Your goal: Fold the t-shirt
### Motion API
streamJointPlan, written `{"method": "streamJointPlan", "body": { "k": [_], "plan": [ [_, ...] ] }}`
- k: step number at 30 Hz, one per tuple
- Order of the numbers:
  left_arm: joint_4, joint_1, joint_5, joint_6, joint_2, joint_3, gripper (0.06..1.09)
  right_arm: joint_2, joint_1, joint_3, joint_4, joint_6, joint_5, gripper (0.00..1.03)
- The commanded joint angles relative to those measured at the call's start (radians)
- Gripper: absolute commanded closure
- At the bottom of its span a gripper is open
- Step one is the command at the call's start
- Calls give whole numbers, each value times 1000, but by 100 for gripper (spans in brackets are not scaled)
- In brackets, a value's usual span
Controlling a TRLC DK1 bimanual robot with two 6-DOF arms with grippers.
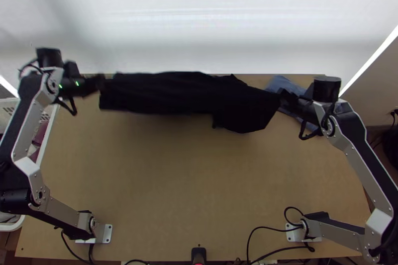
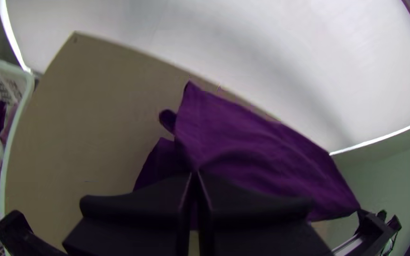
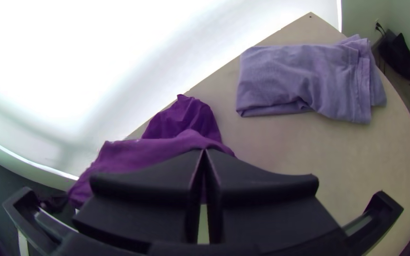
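Note:
The dark t-shirt (image 1: pixel 184 93) is stretched sideways between both grippers near the table's far edge. At its left end my left gripper (image 1: pixel 101 83) is shut on the cloth, and at its right end my right gripper (image 1: pixel 283 97) is shut on it. In the left wrist view, the shirt (image 2: pixel 257 142) looks purple and runs out from the closed left gripper (image 2: pixel 194 176). In the right wrist view, the shirt (image 3: pixel 143 154) passes under the tips of the closed right gripper (image 3: pixel 204 154), with a bunched part beyond.
A folded blue-grey cloth (image 3: pixel 304 78) lies at the table's far right, partly beneath the right arm in the top view. A white basket (image 2: pixel 17 137) holding cloths stands beside the table's left edge. A pale screen rises behind the far edge.

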Motion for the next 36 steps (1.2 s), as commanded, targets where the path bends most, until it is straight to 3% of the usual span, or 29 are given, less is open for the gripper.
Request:
{"method": "streamJointPlan", "body": {
  "k": [1,7,14,17,22,25,28,36],
  "plan": [
    [-56,-27,-6,43,-7,-154,105,-43,-30,-14,-11,6,-5,100],
    [-5,-83,-8,37,21,-342,105,-61,-32,-49,-15,9,-8,100],
    [21,-142,-23,54,85,-398,103,-69,-15,-89,-11,14,-8,100],
    [19,-160,-6,106,76,-400,81,-75,-7,-102,-8,14,-8,100],
    [50,-156,28,147,18,-420,75,-84,-1,-123,-3,14,-8,100],
    [42,-146,26,155,-8,-420,43,-84,3,-125,-2,14,-8,100],
    [36,-131,18,155,-34,-420,33,-84,5,-125,-2,14,-8,100],
    [14,-102,15,163,-62,-420,33,-81,23,-123,5,16,-8,100]
  ]
}}
